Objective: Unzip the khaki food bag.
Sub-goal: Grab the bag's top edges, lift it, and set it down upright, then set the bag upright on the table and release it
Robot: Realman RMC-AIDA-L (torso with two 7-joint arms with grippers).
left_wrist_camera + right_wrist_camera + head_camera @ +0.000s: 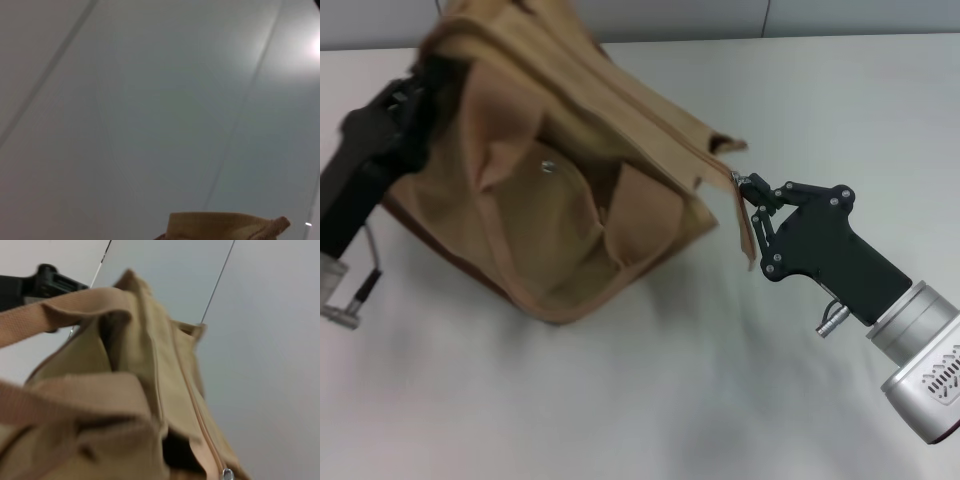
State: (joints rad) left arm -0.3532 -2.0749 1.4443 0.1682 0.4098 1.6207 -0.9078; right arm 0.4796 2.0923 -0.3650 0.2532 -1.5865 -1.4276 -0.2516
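With the bag (560,170) tipped on the tabletop (650,400) between both tools, the right tool (752,192) pinches the zipper pull (744,215) at the near corner and should draw straight along the seam, while the left tool (405,105), grip unclear, moves the far end.

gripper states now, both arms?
Left gripper: at the far left end of the khaki food bag, cannot tell.
Right gripper: shut on the zipper pull at the bag's right end.
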